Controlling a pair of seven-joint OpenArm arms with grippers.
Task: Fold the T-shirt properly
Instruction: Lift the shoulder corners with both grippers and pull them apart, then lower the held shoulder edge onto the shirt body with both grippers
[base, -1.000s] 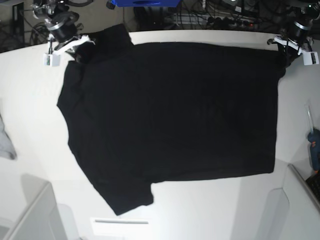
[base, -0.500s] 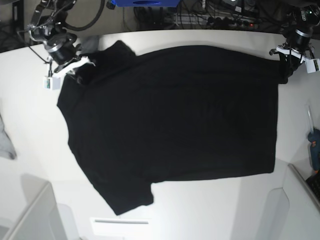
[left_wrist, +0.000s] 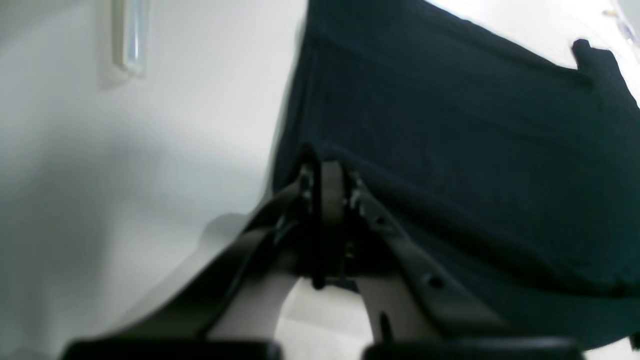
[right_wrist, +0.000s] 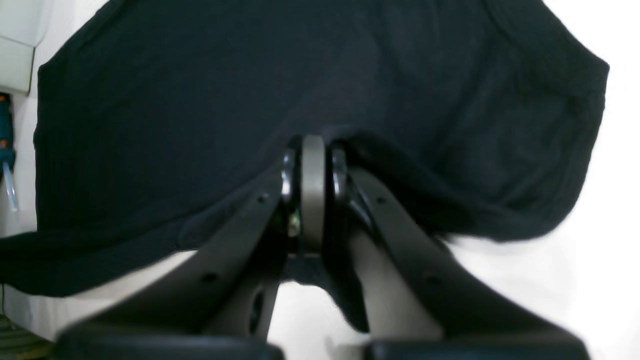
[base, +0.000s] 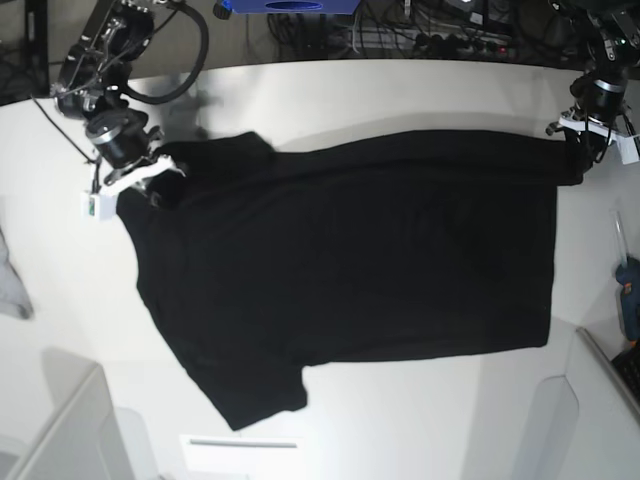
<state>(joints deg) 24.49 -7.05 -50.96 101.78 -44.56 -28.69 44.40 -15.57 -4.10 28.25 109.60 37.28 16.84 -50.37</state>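
The black T-shirt (base: 350, 270) lies spread on the white table (base: 400, 90), plain side up, one sleeve toward the front left. Its far edge is lifted and drawn toward the near side. My right gripper (base: 160, 185) is shut on the shirt's far left corner, by the sleeve and shoulder. At the far right corner of the hem, my left gripper (base: 583, 150) is shut on the cloth. The left wrist view shows the left gripper (left_wrist: 327, 170) pinching a fold of the T-shirt (left_wrist: 450, 125). In the right wrist view the right gripper (right_wrist: 312, 147) pinches the T-shirt (right_wrist: 225, 90).
A small light-grey cloth (base: 10, 285) lies at the table's left edge. A teal tool (base: 628, 295) sits at the right edge. Grey bins stand at the front left (base: 60, 430) and front right (base: 600, 400). A pale strip (base: 242, 442) lies near the front edge. Cables run behind the table.
Both grippers have moved toward the near side, carrying the shirt's far edge with them. More bare table now shows behind the shirt.
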